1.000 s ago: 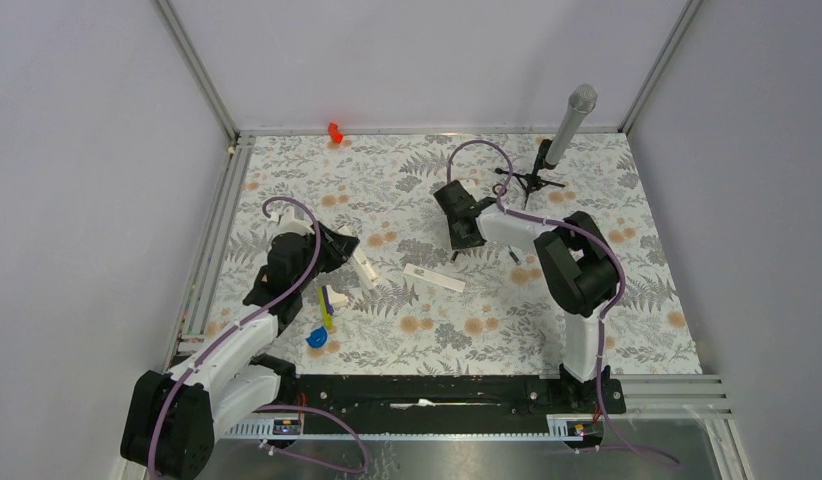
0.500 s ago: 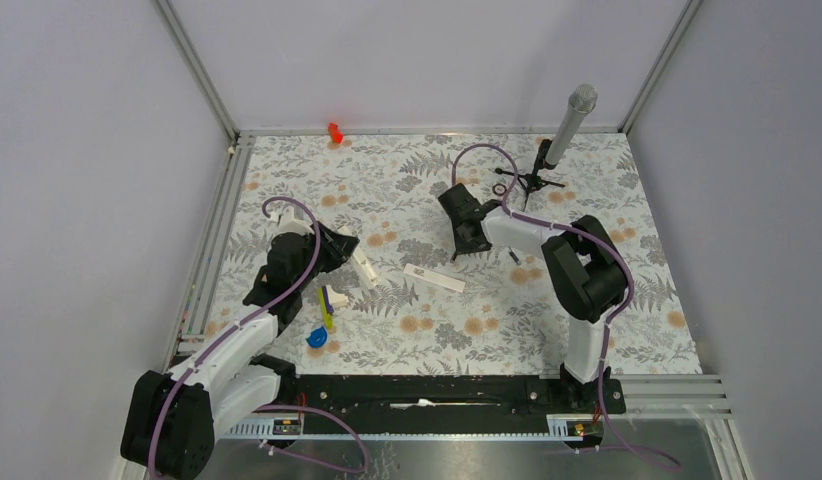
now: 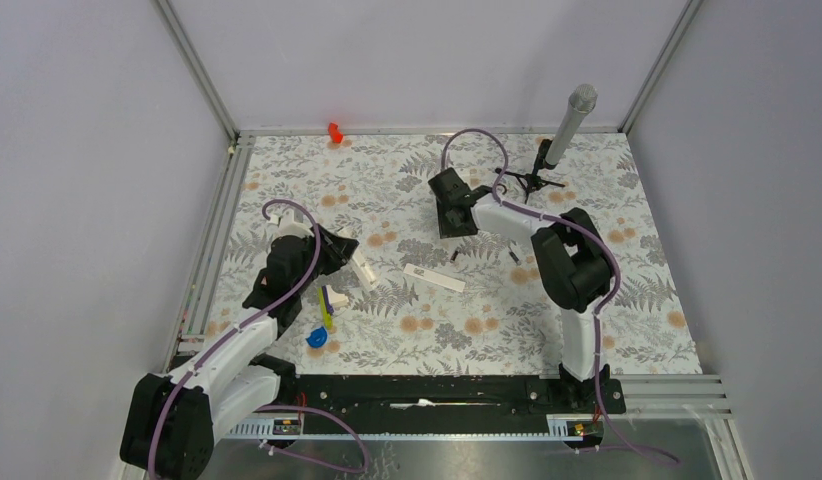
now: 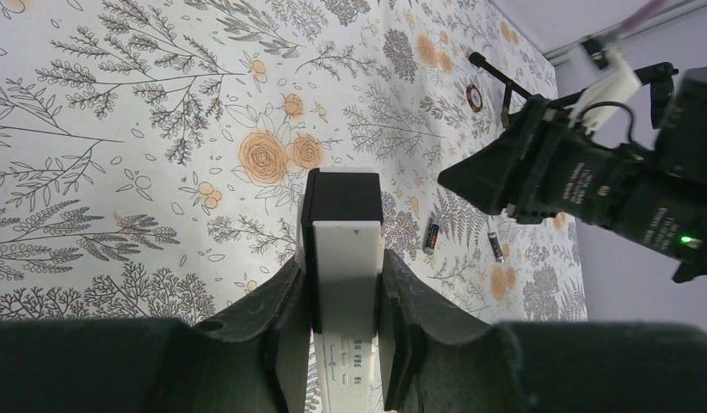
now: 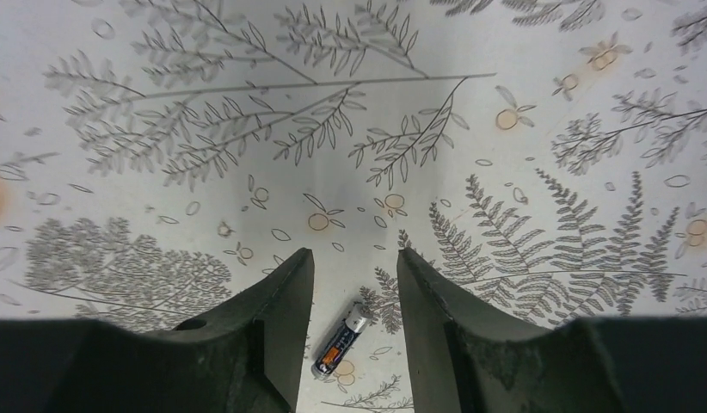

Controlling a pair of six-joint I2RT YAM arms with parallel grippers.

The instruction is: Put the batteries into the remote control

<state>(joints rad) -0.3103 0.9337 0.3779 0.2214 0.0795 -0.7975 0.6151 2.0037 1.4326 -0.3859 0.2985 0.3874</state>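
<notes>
We see the L gripper [image 4: 343,274] clamped on the remote control [image 4: 344,232]. In the L wrist view the white bar sits btwn both fingers at bottom ctr of the frame. Its dark end sticks out past the fingertips toward the middle, and small grey marks show near the bottom edge. In the top view the bar pokes out toward the lower right of that gripper, left of ctr.

R gripper [image 5: 352,258]: jaws stand apart w/ nothing btwn them. Through the gap we see the floral mat [image 5: 204,103] and a loose battery. The top view puts it in the upper middle, a bit right of ctr.

Batteries: both lie loose on the mat, neither in the remote control. In the L wrist view they sit right of ctr, near each other, one [image 4: 431,234] to the left and the second [image 4: 496,249] to the right, below the R arm's black body. In the R wrist view one battery lies at bottom ctr, tilted, silver tip toward the upper right, framed by the gap btwn the fingers but touching neither.

Other bits:
- A flat white strip [image 3: 434,277] w/ a grey mark lies at ctr of the top view, btwn the two arms.
- A yellow-white-blue toy cluster [image 3: 325,315] sits lower left, beside the L arm.
- A mic on a tripod [image 3: 572,115] stands upper right.
- A small black ring [image 4: 475,96] lies near the tripod legs, upper right of the L wrist view.
- A small red piece [image 3: 334,131] sits at the mat's top edge.
</notes>
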